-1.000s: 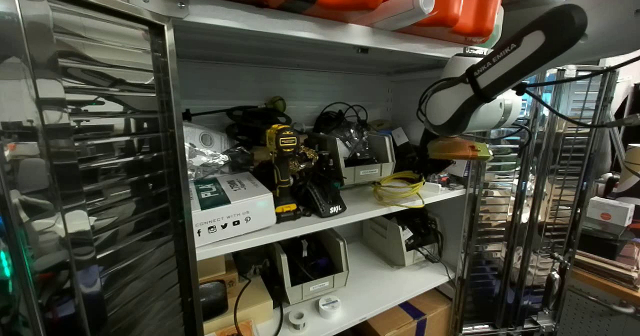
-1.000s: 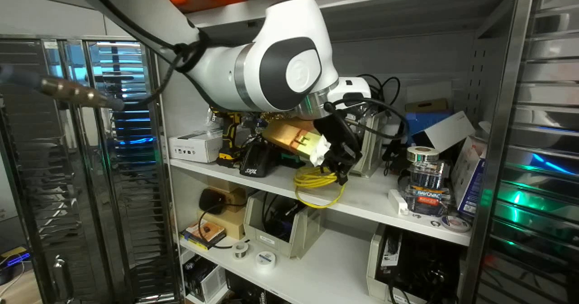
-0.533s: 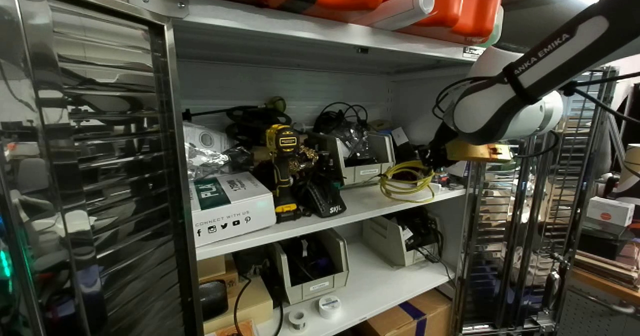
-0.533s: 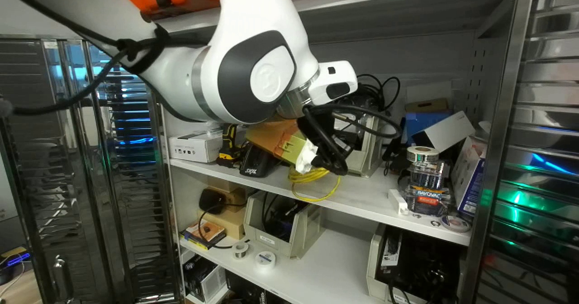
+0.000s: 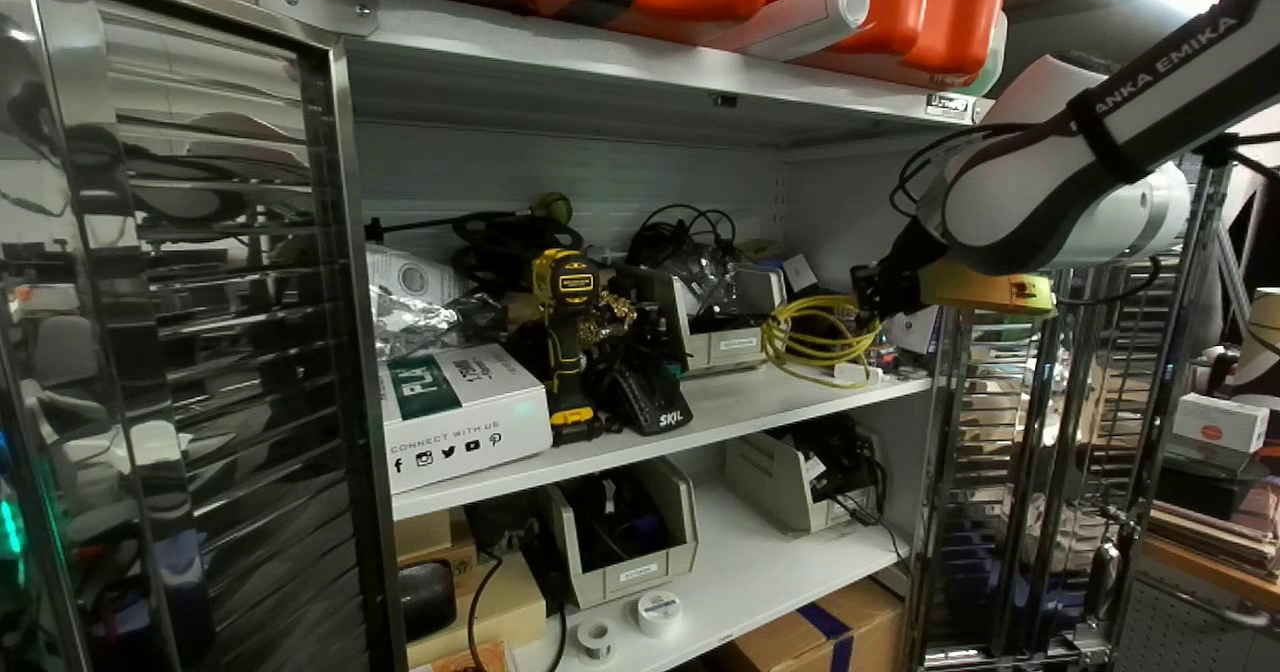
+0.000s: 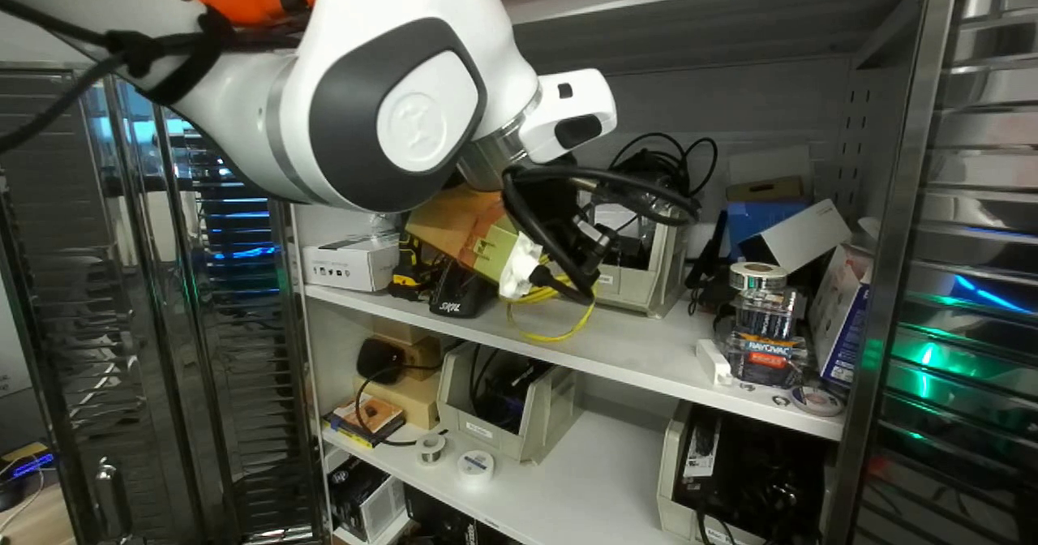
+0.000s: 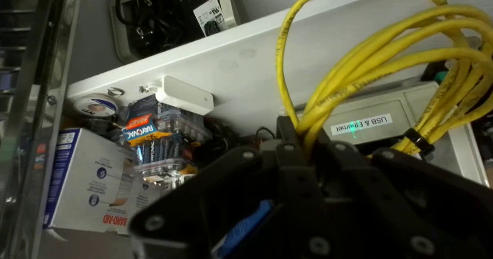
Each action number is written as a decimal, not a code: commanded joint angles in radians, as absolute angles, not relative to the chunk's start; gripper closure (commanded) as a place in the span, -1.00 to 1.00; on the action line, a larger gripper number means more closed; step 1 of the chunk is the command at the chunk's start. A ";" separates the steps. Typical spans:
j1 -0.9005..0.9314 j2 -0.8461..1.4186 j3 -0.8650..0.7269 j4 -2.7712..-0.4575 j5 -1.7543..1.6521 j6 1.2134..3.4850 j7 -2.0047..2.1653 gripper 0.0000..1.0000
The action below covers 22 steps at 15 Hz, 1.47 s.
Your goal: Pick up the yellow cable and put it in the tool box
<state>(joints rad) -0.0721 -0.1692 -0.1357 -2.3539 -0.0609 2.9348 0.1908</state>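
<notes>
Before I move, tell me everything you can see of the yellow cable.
The yellow cable is a loose coil of several bright loops, its smooth, plastic-looking jacket marked with small dark print. A black tie binds some strands together. The gripper is closed on it, pinching strands where they converge; in both exterior views the loops spread and droop from there, over the shelf. I can't tell whether the lowest loop touches the shelf, nor make out any plugs.
</notes>
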 commanded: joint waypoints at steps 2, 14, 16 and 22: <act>-0.094 -0.220 -0.128 -2.382 -0.090 3.067 0.210 0.93; -0.098 0.155 -0.111 -2.042 -0.042 3.213 0.380 0.95; -0.077 0.222 -0.115 -1.958 -0.031 3.207 0.419 0.95; -0.011 0.360 -0.151 -1.718 -0.015 3.173 0.539 0.95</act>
<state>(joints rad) -0.0483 0.2855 -0.1194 -1.8691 -0.0329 3.1917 0.4852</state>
